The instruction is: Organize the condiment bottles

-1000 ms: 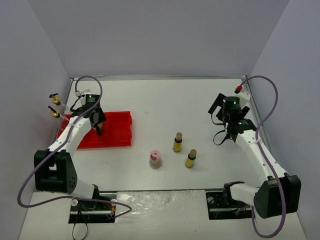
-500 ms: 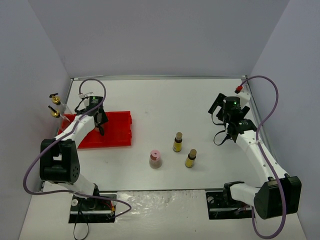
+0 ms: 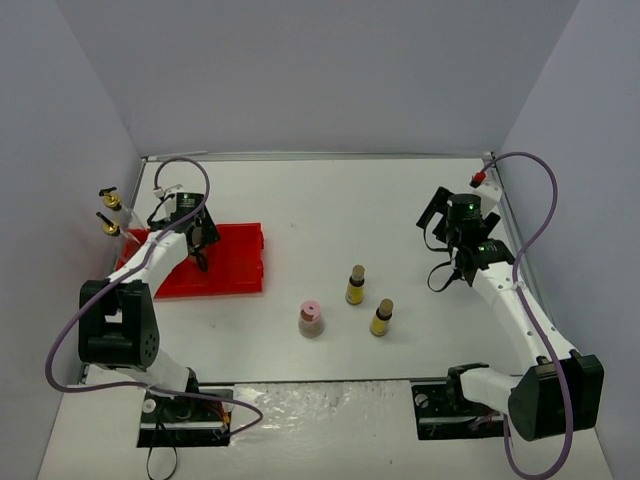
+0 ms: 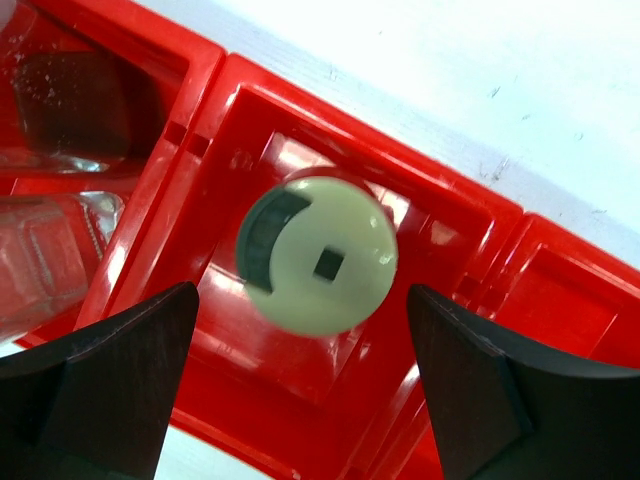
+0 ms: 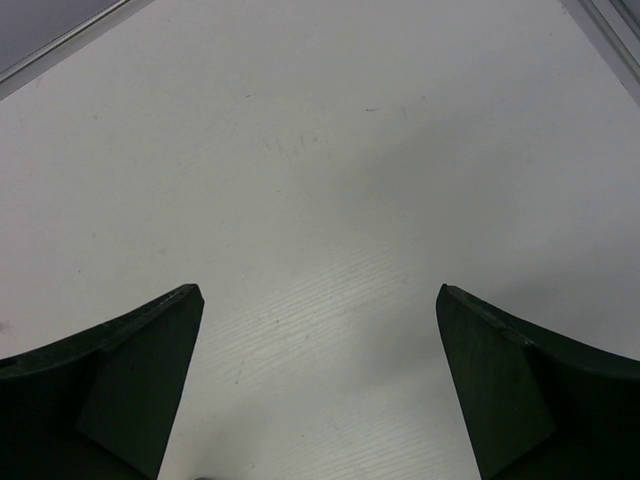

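The left claw (image 4: 302,335) hangs spread wide on either side of the pale-capped squat bottle (image 4: 320,262), which stands free in a red tray (image 4: 462,208) compartment as if sorted there, while the right claw (image 5: 318,385) gapes idle over bare counter (image 5: 330,150) and three other bottles (image 3: 355,285) wait mid-counter.

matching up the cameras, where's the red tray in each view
Top external: the red tray lies at the left, under the left pincer.
Left wrist: it fills most of the picture, with a beige bottle in the middle compartment.
Right wrist: not in it.
Shared landmark: the left pincer, open over the tray.
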`<move>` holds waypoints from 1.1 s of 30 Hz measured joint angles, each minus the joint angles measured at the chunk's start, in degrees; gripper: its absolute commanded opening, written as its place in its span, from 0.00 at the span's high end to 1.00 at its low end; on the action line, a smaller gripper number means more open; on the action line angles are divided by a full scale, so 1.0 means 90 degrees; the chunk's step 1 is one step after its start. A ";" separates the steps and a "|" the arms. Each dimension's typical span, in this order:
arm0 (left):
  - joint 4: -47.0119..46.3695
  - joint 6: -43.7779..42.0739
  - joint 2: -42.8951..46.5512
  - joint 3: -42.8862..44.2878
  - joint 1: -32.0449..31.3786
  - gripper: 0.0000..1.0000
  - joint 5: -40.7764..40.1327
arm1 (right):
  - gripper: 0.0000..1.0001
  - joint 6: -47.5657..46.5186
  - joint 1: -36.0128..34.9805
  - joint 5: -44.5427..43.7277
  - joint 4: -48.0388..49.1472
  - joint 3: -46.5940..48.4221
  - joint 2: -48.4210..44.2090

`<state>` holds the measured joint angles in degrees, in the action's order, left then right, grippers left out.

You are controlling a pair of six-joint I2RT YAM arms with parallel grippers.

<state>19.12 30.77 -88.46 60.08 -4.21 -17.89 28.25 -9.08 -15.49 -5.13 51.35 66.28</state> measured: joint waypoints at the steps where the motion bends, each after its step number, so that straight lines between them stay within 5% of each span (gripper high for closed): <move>1: 0.0072 0.0002 0.0037 0.0002 0.0000 0.18 0.0002 | 0.00 0.0000 0.0000 0.0007 0.0000 0.0000 0.0000; 12: 0.1317 -0.0071 0.1453 0.0558 -0.0512 0.18 0.0122 | 0.00 0.0000 -0.0002 0.0061 0.0000 0.0000 0.0007; 22: 0.1355 -0.0374 0.2252 0.0237 -0.2950 0.17 0.1384 | 0.00 0.0002 -0.0002 0.0061 0.0000 0.0002 0.0043; 33: 0.0670 -0.0751 0.1457 0.0024 -0.4793 0.17 0.2474 | 0.00 0.0002 -0.0002 0.0059 0.0006 0.0001 0.0084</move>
<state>25.15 24.01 -75.35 60.29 -47.35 4.38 28.27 -9.10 -14.96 -5.07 51.37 67.04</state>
